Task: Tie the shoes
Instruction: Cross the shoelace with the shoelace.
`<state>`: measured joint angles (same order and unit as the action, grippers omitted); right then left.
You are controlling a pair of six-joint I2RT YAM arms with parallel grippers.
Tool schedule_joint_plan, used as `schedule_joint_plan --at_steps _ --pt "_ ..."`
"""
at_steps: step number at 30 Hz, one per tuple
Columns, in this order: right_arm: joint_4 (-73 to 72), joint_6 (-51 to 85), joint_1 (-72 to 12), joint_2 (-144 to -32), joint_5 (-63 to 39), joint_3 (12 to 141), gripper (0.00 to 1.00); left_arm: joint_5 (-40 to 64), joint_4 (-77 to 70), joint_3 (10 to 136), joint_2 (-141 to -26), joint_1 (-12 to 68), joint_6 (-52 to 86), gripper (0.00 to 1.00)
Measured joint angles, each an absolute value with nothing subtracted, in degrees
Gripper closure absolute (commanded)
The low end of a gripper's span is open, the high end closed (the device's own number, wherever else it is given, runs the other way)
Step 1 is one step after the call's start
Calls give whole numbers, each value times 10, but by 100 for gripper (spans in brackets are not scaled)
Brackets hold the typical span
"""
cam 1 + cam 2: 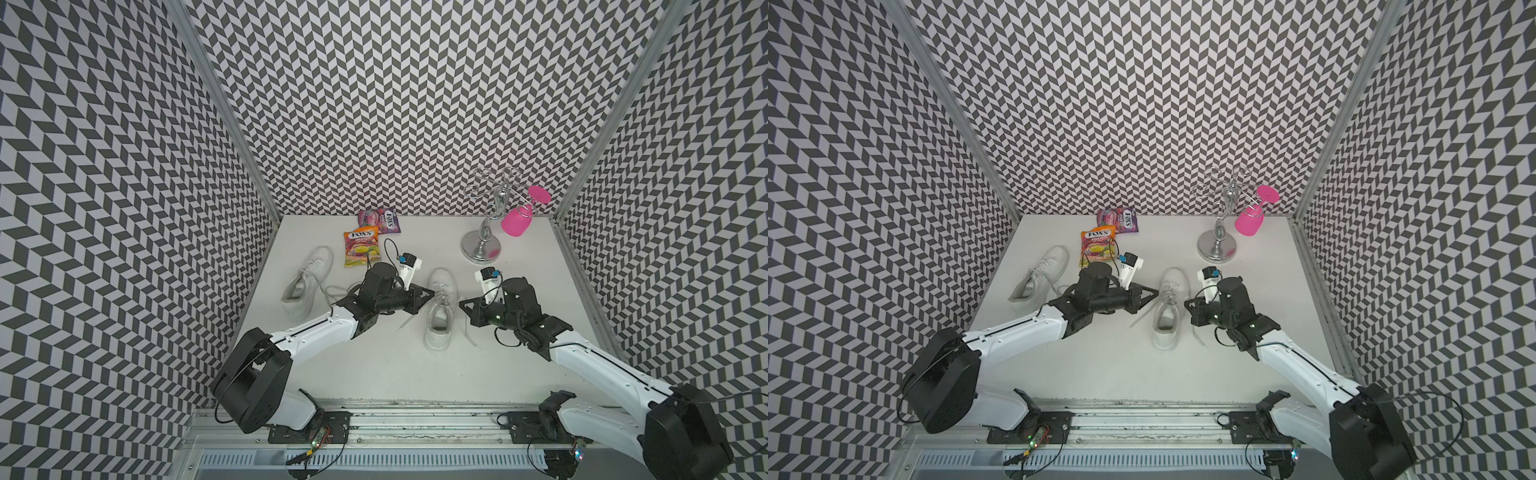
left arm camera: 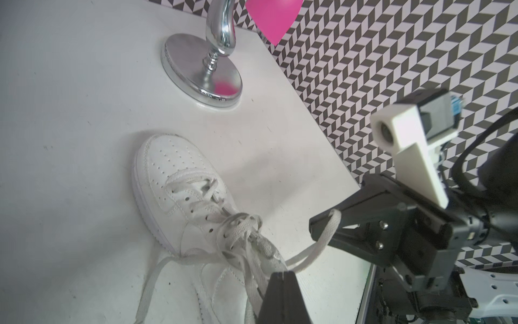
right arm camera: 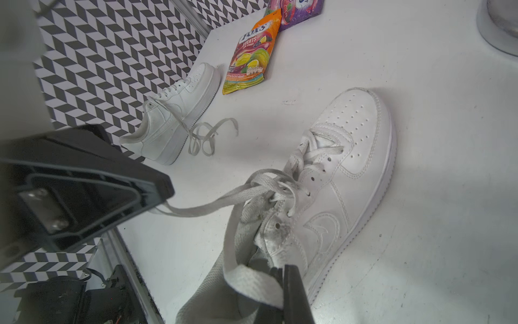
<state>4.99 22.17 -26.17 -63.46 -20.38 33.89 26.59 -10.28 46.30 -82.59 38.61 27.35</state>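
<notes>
Two white shoes lie on the white table. One shoe [image 1: 441, 309] [image 1: 1169, 309] sits in the middle, toe toward the back wall, between both grippers. My left gripper [image 1: 431, 293] [image 1: 1156, 294] [image 2: 283, 273] is at its left side, shut on a lace [image 3: 201, 209] pulled sideways from the eyelets. My right gripper [image 1: 461, 305] [image 1: 1186, 304] [image 3: 281, 273] is at its right side, shut on a lace loop [image 2: 325, 235]. More lace ends trail over the table beside this shoe. The other shoe [image 1: 308, 282] [image 1: 1040, 278] [image 3: 179, 109] lies apart near the left wall with loose laces.
An orange candy bag [image 1: 360, 248] and a purple candy bag [image 1: 380, 220] lie at the back, behind the left gripper. A chrome glass stand [image 1: 482, 245] with a hanging pink glass [image 1: 517, 220] stands at the back right. Patterned walls close in three sides.
</notes>
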Motion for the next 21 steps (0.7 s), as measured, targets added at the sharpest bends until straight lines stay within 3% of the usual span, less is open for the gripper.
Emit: schedule_joint_plan --at_steps 9,21 --pt "86 243 -203 -652 -194 380 100 261 -101 450 -826 400 279 100" --pt "88 269 -196 -677 -184 391 100 235 -102 395 -823 410 284 100"
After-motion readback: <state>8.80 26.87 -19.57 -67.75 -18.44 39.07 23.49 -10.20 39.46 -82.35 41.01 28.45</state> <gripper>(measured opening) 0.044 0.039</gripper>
